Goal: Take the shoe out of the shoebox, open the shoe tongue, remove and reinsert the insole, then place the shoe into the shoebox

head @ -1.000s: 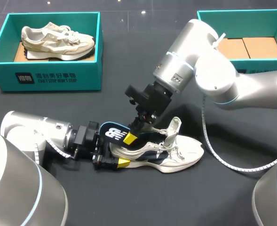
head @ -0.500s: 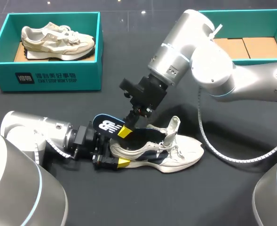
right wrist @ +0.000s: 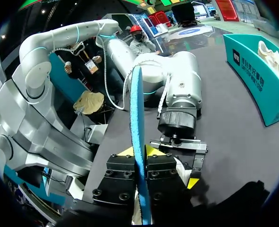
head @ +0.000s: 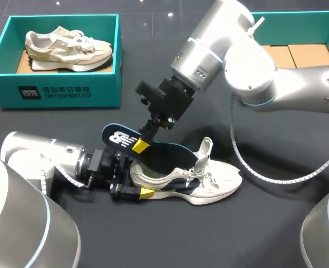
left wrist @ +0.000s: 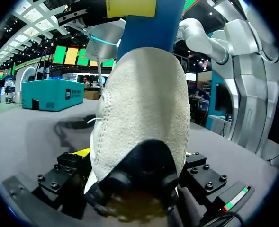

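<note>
White-and-navy lace-up sneaker (head: 193, 181): sits on its sole on the table, toe toward the right arm's side, tongue standing up, heel held between the fingers of the left gripper (head: 137, 180). Blue foam insole with white logo (head: 118, 137): pinched in the right gripper (head: 139, 146), heel end tilted above the collar; its front end possibly inside the shoe, hidden. Teal open shoebox (head: 248, 19): far right, well apart, brown floor showing.

Your right gripper (head: 141, 146) has climbed and pulled back toward the table's left and far edges, taking the insole (head: 115, 137) along. You can see the insole's heel end now raised farther out of the shoe (head: 209, 181), and more of the shoe's opening shows.
</note>
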Robot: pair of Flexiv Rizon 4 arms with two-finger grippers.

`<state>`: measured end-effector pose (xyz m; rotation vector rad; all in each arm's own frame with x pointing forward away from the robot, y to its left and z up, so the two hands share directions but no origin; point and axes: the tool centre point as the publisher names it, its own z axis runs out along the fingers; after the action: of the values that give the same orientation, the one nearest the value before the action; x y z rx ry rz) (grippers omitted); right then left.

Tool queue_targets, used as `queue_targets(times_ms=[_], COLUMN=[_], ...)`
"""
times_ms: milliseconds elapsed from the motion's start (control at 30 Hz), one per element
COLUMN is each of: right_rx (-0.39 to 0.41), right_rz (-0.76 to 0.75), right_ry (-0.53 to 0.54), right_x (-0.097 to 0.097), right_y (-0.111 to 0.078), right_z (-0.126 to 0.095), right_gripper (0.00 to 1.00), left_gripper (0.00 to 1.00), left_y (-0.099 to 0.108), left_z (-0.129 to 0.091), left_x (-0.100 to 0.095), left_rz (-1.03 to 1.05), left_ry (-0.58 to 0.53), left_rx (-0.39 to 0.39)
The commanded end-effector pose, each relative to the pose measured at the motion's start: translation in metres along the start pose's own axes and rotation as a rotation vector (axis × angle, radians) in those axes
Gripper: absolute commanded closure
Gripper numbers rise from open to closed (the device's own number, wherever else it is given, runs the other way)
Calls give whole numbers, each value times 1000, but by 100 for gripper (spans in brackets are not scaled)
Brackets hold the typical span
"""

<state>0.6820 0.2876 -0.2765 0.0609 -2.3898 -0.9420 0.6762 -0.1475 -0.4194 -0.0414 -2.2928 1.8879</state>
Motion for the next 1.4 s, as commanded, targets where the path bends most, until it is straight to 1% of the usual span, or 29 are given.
queue_targets(times_ms=[33, 67, 100, 167, 233, 333, 367, 433, 467, 500, 533, 567, 633, 700, 733, 1133, 1167, 1267, 1400], right_rx=[1, 1, -18, -29, -22, -33, -54, -77, -123, -144, -196, -263, -304, -346, -349, -349, -360, -371, -385], right_rz=[1, 1, -27, -96, -119, -143, -155, -133, -160, -146, -121, -137, -118, -145, -140, -140, -156, -190, -197], right_ry=[-1, -1, 16, 44, 66, 54, 42, 12, 1, 0, -17, -26, -55, -69, -72, -72, -65, -66, -74], right_x=[0, 0, -7, -18, -25, -24, -20, -14, -9, -5, -1, 3, 12, 19, 23, 23, 22, 30, 51], right_y=[0, 0, 6, 27, 47, 69, 75, 84, 86, 88, 88, 88, 89, 92, 94, 94, 98, 113, 124], right_z=[1, 1, 4, 7, 4, -7, -11, -19, -23, -27, -31, -36, -44, -50, -53, -53, -56, -76, -103], right_gripper=[100, 100, 100, 100, 100, 100, 100, 100, 100, 100, 100, 100, 100, 100, 100, 100, 100, 100, 100], left_gripper=[100, 100, 100, 100, 100, 100, 100, 100, 100, 100, 100, 100, 100, 100, 100, 100, 100, 100, 100], left_y=[2, 2, 2, 2, 2, 2, 2, 2, 2, 2, 2, 2, 2, 2, 2, 2, 2, 2, 2], left_z=[1, 1, 1, 1, 1, 1, 1, 1, 1, 1, 1, 1, 1, 1, 1, 1, 1, 1, 1], left_x=[-2, -2, -2, -2, -2, -2, -2, -2, -2, -2, -2, -2, -2, -2, -2, -2, -2, -2, -2], left_rz=[0, 0, 0, 0, 0, 0, 0, 0, 0, 0, 0, 0, 0, 0, 0, 0, 0, 0, 0], left_ry=[-1, -1, -1, -1, -1, -1, -1, -1, -1, -1, -1, -1, -1, -1, -1, -1, -1, -1, -1], left_rx=[0, 0, 0, 0, 0, 0, 0, 0, 0, 0, 0, 0, 0, 0, 0, 0, 0, 0, 0])
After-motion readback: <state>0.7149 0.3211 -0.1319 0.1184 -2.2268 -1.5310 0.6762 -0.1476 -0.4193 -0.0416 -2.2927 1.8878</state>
